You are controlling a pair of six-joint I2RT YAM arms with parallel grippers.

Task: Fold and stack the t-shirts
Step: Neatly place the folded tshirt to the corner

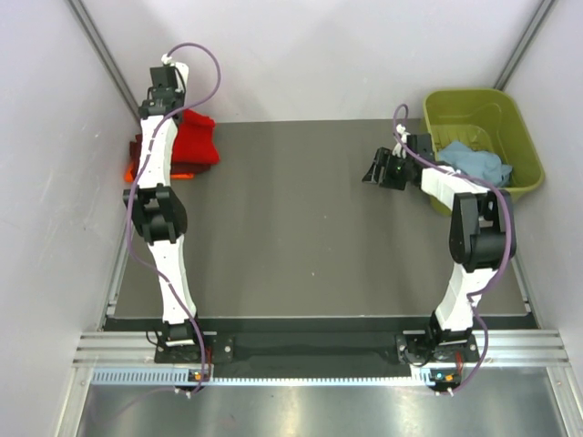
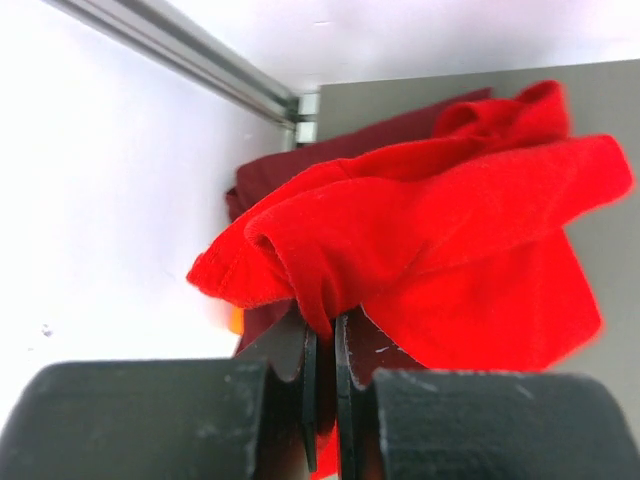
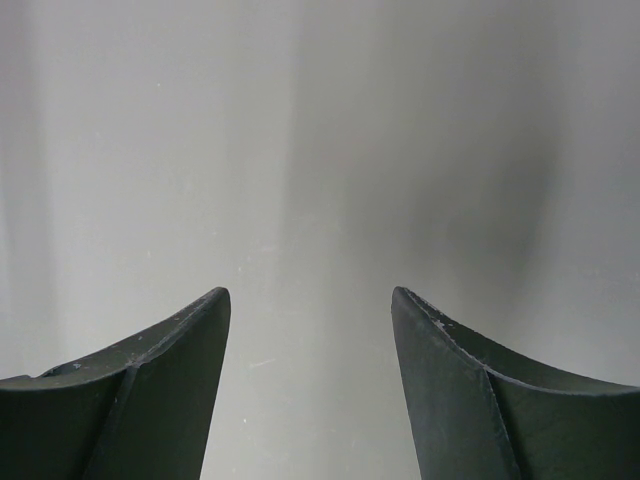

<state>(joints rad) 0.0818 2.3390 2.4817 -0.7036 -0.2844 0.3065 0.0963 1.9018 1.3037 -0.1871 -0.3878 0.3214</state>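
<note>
A bright red t-shirt (image 1: 197,137) lies bunched at the far left corner of the table, on top of a dark maroon one (image 2: 268,177) and an orange one (image 1: 130,171). My left gripper (image 2: 325,325) is shut on a fold of the red t-shirt (image 2: 450,230), and the cloth hangs over the closed fingertips. In the top view the arm hides those fingers. A light blue t-shirt (image 1: 475,162) sits crumpled in the olive-green tub (image 1: 474,98). My right gripper (image 1: 378,170) hovers open over bare table left of the tub, with nothing between its fingers (image 3: 180,340).
The grey table mat (image 1: 291,228) spreads between the arms. White walls close in on the left, back and right. A metal rail (image 2: 180,50) runs along the left wall beside the pile. The tub stands at the back right corner.
</note>
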